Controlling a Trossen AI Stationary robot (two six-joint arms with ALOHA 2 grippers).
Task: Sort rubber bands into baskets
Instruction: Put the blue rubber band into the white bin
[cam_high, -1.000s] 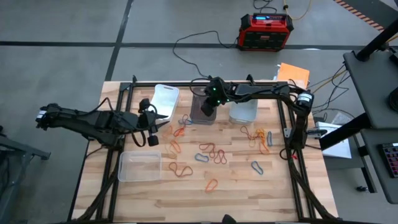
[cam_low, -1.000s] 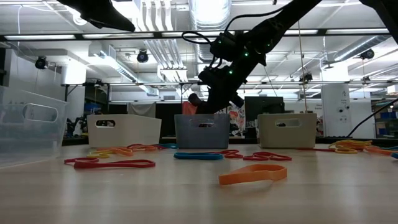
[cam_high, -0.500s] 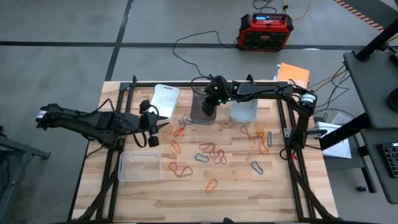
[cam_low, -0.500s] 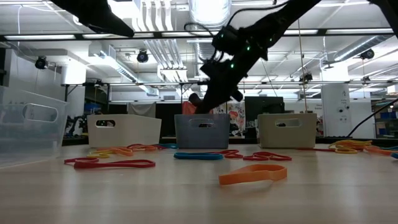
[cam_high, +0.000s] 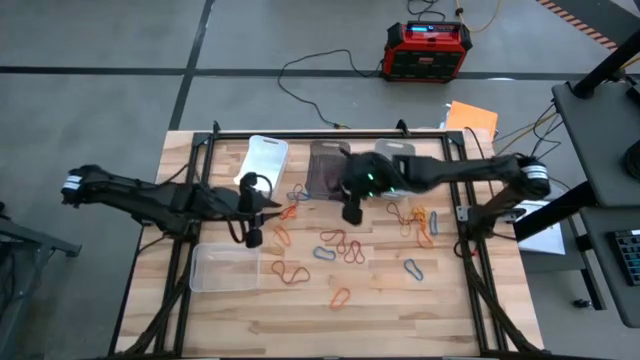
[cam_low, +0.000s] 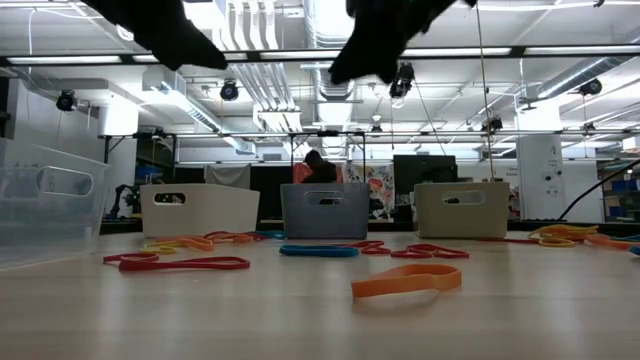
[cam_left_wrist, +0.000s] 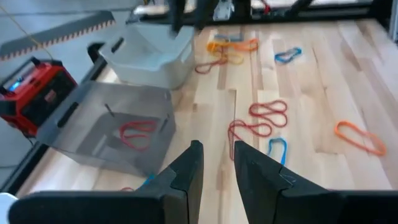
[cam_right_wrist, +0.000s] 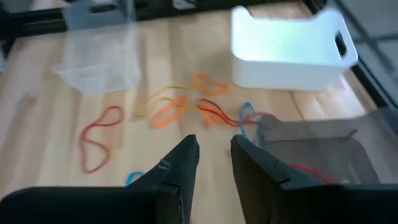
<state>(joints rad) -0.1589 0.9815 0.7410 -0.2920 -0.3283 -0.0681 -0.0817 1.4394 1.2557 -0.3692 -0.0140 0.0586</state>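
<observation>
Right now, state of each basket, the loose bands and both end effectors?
White basket: upright, looks empty.
Smoky basket: upright, a red band inside.
Near clear basket: looks empty.
Far clear basket: contents unclear.
Rubber bands: mostly loose on table.
Left end effector: open, empty.
Right end effector: open, empty.

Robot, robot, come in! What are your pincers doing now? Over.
Right pincer empty, past dark basket. Left pincer empty, hovering. Rubber bands loose on table. Path clear.

In the low view both arms are cut off by the top edge, and the smoky basket (cam_right_wrist: 323, 146) is blurred and cropped in the right wrist view.
</observation>
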